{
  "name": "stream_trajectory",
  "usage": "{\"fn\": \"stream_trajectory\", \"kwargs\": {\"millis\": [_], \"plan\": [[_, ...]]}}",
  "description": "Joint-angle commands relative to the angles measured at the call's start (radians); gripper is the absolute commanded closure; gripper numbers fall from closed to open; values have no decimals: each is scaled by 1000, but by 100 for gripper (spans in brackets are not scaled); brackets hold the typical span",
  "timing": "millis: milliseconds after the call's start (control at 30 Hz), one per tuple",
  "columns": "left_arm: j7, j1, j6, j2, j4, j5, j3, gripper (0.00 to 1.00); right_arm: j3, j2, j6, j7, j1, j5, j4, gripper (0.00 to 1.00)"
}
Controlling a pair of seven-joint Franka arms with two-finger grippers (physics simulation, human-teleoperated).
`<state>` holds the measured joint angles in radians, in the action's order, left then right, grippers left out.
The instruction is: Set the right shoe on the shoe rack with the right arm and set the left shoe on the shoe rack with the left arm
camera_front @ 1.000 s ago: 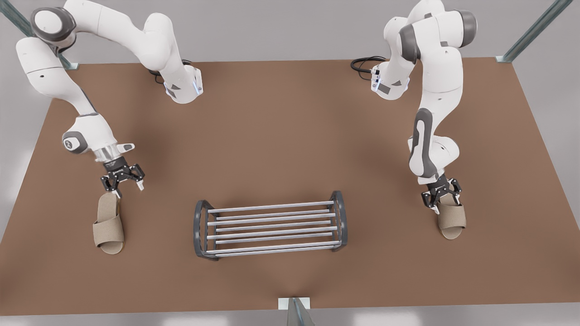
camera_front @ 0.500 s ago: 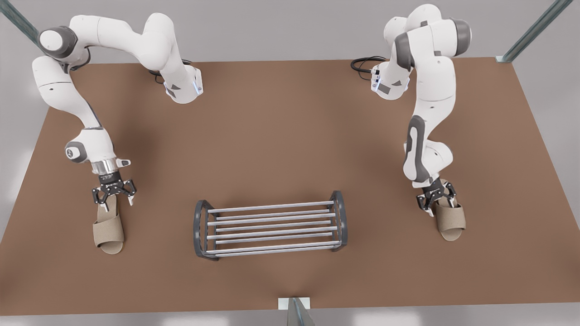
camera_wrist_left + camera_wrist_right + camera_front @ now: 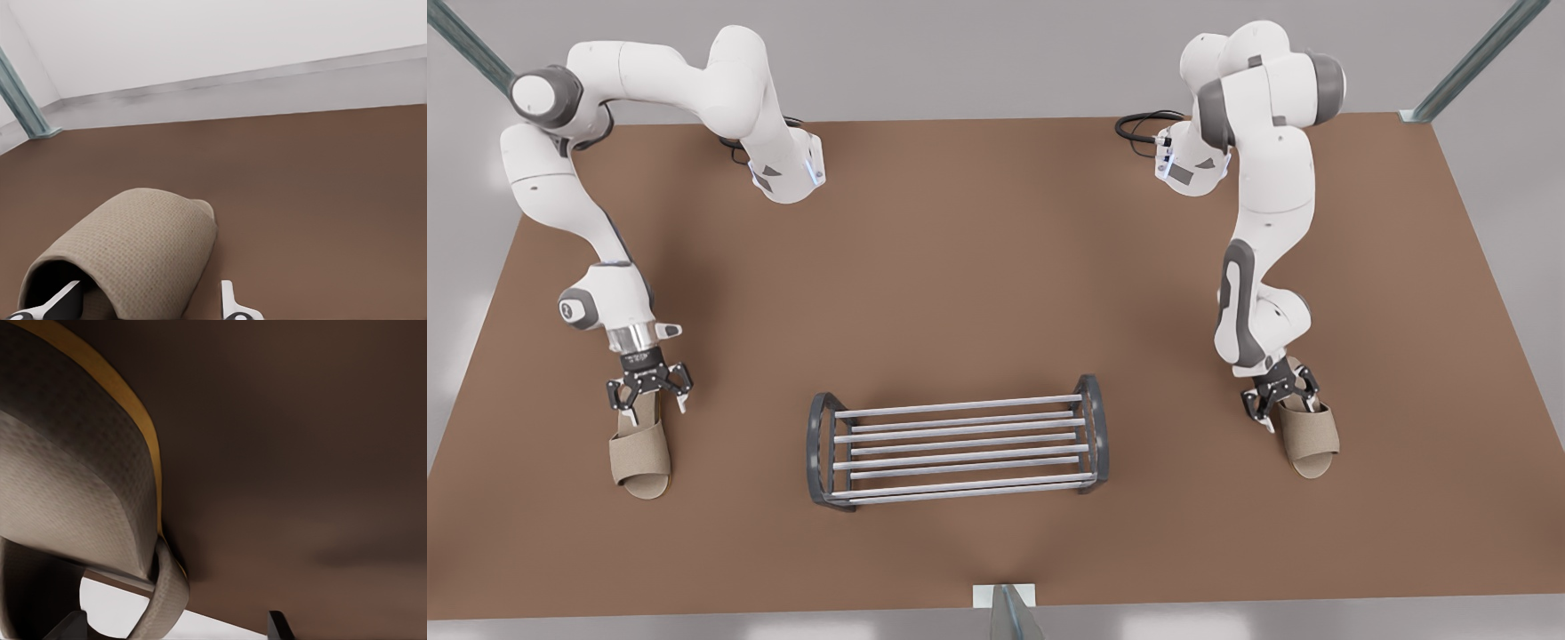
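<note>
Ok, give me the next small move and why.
Probably shut both grippers: the left gripper is open low at the left shoe, one finger inside its strap, and the right gripper is open at the right shoe. Neither is gripped yet.

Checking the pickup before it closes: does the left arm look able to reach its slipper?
Probably yes: the left gripper, open, straddles one side of the slipper, one finger under the strap. Right gripper, open, is at the other slipper.

No readable text, label, brand or number on anything
</note>
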<state>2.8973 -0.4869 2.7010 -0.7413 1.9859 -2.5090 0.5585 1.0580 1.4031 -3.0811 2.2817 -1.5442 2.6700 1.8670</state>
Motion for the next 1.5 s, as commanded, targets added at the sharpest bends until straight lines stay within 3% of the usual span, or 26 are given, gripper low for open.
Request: {"fn": "stream_trajectory", "kwargs": {"millis": [0,800,900,1100,1267,1467], "plan": [[620,2,-1,-4,-7,1,-3,0,0,4,-7,76,9,-1,-12,0],[616,30,-3,-101,-148,4,-17,1,-27,53,-94,24,131,-12,-181,0],[616,28,-3,-99,-147,15,-17,25,-29,53,-94,22,142,-12,-187,0],[614,24,7,-78,-145,16,-15,38,-29,59,-94,9,176,-13,-229,0],[605,11,13,-50,-145,16,-15,66,-29,59,-94,9,188,-13,-239,0],[599,-39,79,37,-147,16,-12,78,-26,59,-96,9,191,-45,-238,3]]}}
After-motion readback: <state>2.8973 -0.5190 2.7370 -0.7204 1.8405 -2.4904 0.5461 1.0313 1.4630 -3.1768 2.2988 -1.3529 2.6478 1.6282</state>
